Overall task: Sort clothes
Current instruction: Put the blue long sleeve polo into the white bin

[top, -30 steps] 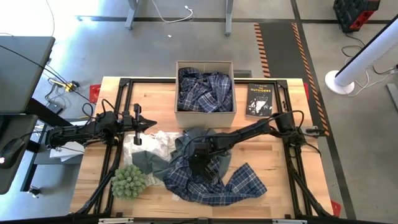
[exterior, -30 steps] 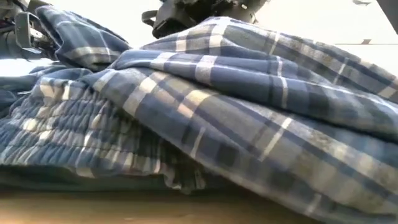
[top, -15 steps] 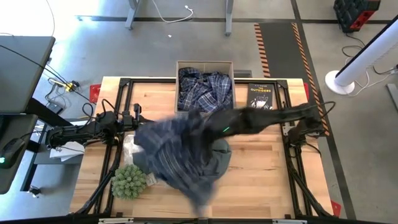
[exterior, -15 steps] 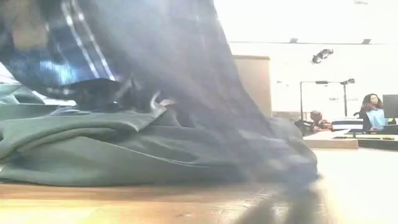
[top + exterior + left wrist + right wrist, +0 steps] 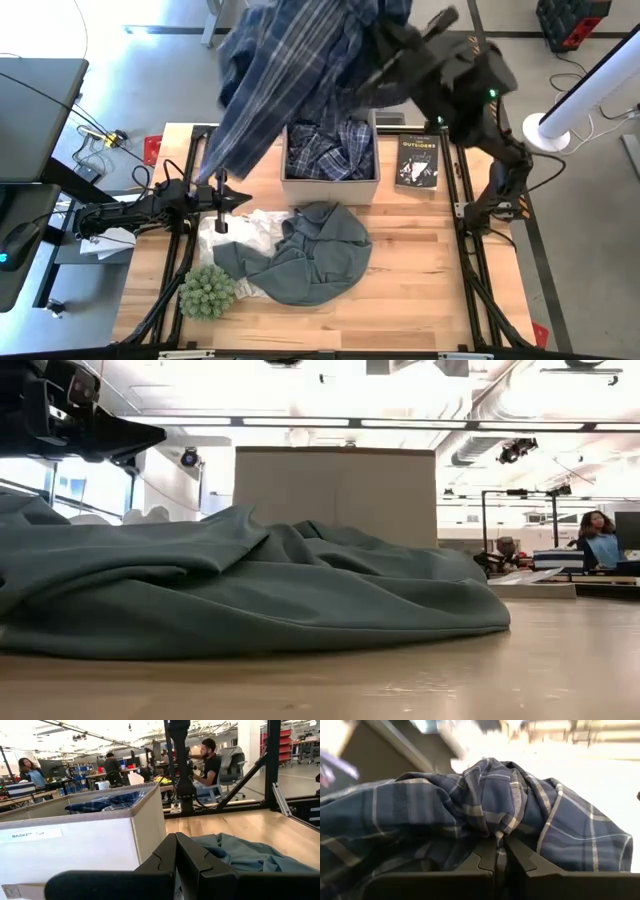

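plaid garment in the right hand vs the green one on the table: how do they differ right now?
The plaid garment hangs in the air, gripped by the shut right hand; the green garment lies crumpled on the table, untouched. The plaid garment is blue-and-white checked; the green one is plain. The plaid garment drapes long above the box; the green one sits in front of it. Both are soft fabric.

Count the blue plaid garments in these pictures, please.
2: one plaid garment hangs from the right hand above the cardboard box; another plaid garment lies inside it. More may be hidden.
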